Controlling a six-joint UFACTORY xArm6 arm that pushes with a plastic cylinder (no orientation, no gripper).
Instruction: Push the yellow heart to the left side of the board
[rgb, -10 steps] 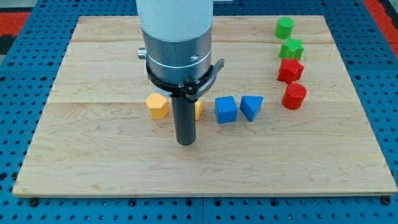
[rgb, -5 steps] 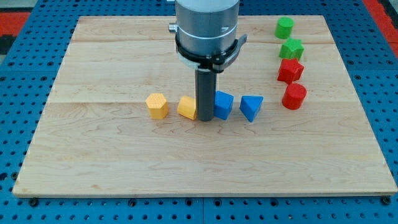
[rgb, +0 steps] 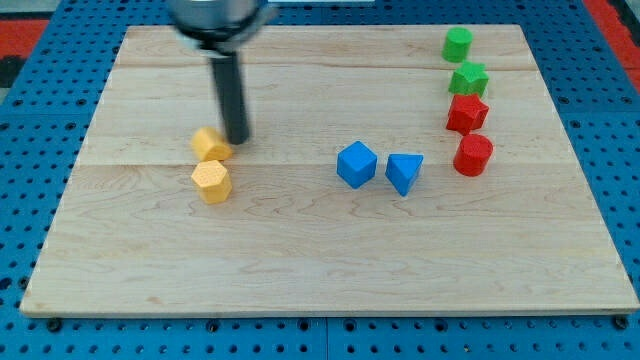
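The yellow heart (rgb: 210, 144) lies on the wooden board (rgb: 320, 270), left of centre. My tip (rgb: 237, 140) stands right beside it, at its right edge, touching or nearly so. A second yellow block, a hexagon-like prism (rgb: 211, 182), sits just below the heart, close to or touching it. The rod rises from the tip toward the view's top and is motion-blurred there.
A blue cube (rgb: 356, 164) and a blue triangular block (rgb: 404, 172) sit right of centre. Along the right side stand two green blocks (rgb: 458, 44) (rgb: 468, 78) and two red blocks (rgb: 466, 113) (rgb: 473, 155).
My tip swept left and slightly up from between the heart and the blue cube. The heart moved left and up with it. The other yellow block shifted left and down.
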